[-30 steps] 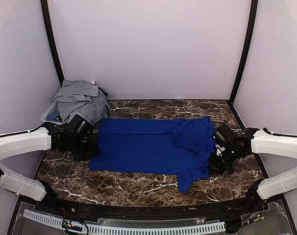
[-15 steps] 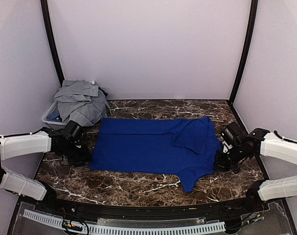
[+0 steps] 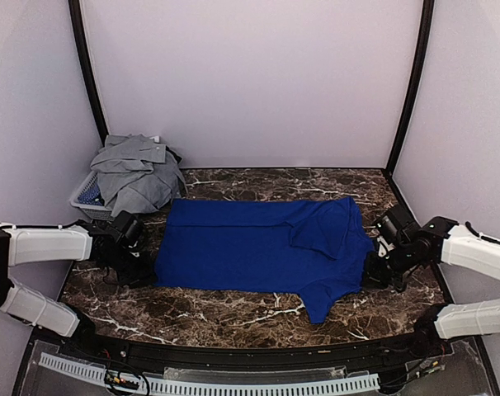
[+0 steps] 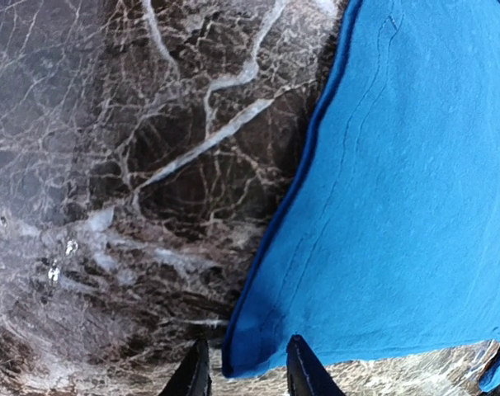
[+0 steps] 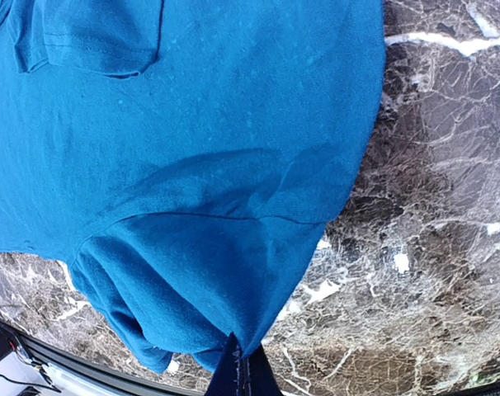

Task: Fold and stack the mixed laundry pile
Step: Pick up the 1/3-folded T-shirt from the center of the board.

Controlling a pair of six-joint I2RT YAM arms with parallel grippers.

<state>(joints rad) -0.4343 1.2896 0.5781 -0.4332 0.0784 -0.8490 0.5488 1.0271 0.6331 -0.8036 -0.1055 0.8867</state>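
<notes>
Our right gripper (image 5: 236,346) pinches the blue T-shirt (image 3: 258,247) at 4 o'clock; our left gripper (image 4: 247,351) gapes astride its 8 o'clock corner.

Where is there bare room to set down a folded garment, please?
Bare marble runs behind the blue T-shirt along the back wall, and in front toward the near edge. Crowded: back-left corner with basket and grey garments; shirt ends, at left hand and right hand.

You're working in a robot test booth: plain pale walls (image 3: 250,82) framed by black posts (image 3: 87,74) enclose a marble-patterned table (image 3: 233,309), with a white ribbed cable track (image 3: 209,386) running along its near edge.
</notes>
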